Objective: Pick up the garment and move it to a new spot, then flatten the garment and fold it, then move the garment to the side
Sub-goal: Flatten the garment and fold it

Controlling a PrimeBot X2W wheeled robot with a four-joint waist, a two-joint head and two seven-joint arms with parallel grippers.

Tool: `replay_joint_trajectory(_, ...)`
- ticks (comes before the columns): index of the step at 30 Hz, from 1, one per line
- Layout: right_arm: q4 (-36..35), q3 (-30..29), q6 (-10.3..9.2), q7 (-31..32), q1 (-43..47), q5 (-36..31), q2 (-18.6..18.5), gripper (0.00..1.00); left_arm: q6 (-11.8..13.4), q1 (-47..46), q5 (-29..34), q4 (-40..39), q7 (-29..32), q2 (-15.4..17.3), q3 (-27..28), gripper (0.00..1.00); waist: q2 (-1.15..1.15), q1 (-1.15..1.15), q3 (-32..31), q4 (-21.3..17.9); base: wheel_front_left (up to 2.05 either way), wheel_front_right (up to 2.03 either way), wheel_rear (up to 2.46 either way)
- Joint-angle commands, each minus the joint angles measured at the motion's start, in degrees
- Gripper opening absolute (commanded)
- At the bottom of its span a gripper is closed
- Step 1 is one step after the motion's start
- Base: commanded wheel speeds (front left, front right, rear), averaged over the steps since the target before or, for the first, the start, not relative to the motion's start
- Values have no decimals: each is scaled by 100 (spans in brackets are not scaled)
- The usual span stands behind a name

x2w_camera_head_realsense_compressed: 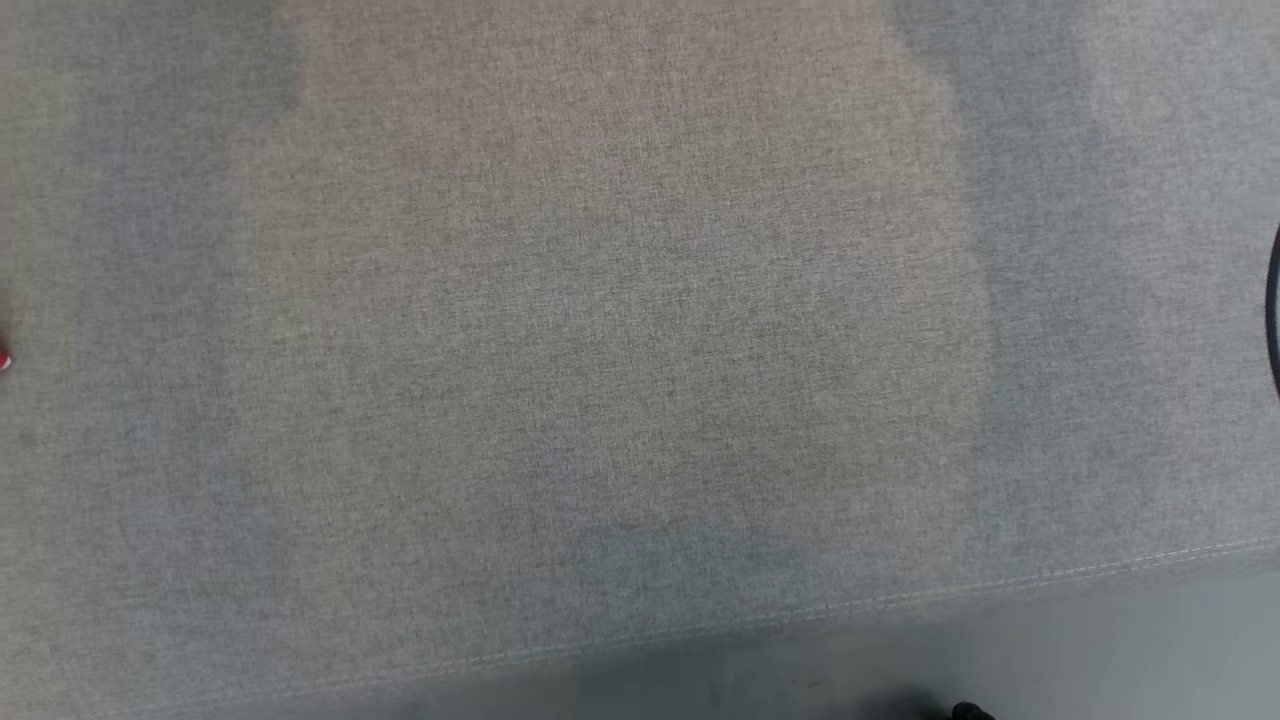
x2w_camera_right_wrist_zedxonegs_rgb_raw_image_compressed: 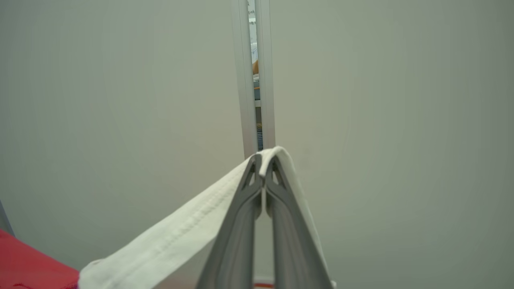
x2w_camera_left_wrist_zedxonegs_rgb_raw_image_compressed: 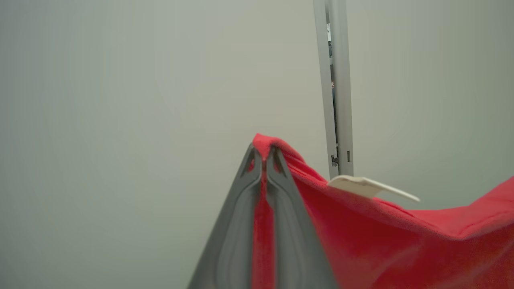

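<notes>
The garment (x2w_camera_left_wrist_zedxonegs_rgb_raw_image_compressed: pixel 381 241) is red cloth with a white tag (x2w_camera_left_wrist_zedxonegs_rgb_raw_image_compressed: pixel 369 186) sticking out of its top edge. In the left wrist view my left gripper (x2w_camera_left_wrist_zedxonegs_rgb_raw_image_compressed: pixel 263 154) is shut on a red fold, which peeks over the fingertips, and the cloth hangs away to the right. In the right wrist view my right gripper (x2w_camera_right_wrist_zedxonegs_rgb_raw_image_compressed: pixel 263 160) is shut on a white hemmed band (x2w_camera_right_wrist_zedxonegs_rgb_raw_image_compressed: pixel 180 237) of the same garment; the band runs down to the left to the red cloth (x2w_camera_right_wrist_zedxonegs_rgb_raw_image_compressed: pixel 32 265). A sliver of red (x2w_camera_head_realsense_compressed: pixel 3 358) touches the head view's left edge.
A grey fabric-covered surface (x2w_camera_head_realsense_compressed: pixel 640 350) spreads below the head camera, its stitched front edge (x2w_camera_head_realsense_compressed: pixel 900 600) running along the bottom with pale floor beyond. A dark curved object (x2w_camera_head_realsense_compressed: pixel 1274 310) cuts the right edge. Both wrists face pale wall panels split by a metal post (x2w_camera_left_wrist_zedxonegs_rgb_raw_image_compressed: pixel 335 88).
</notes>
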Motion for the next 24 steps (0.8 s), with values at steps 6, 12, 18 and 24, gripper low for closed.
replay_joint_trajectory(6, -526, -35, -3, -9, 576, -86, 90, 0, -43, 654, -148, -238, -65, 16, 28, 0, 0, -1, 143, 5, 0, 0, 0)
replay_joint_trajectory(12, -1111, 329, -3, -10, 1367, 420, 2, 0, -45, 1661, -320, -1084, -58, 283, 256, 0, 0, -1, -111, -44, 0, 0, 0)
replay_joint_trajectory(18, -1533, 928, -2, -10, 2524, 1343, -236, 0, -46, 3061, -368, -1959, -60, 563, 886, 0, 0, -1, -632, -152, 0, 0, 0)
replay_joint_trajectory(24, -2064, 1437, -2, -10, 3737, 2097, -565, 0, 91, 4689, -65, -2904, -59, 593, 1617, 0, 0, -1, -1144, -192, 0, 0, 0)
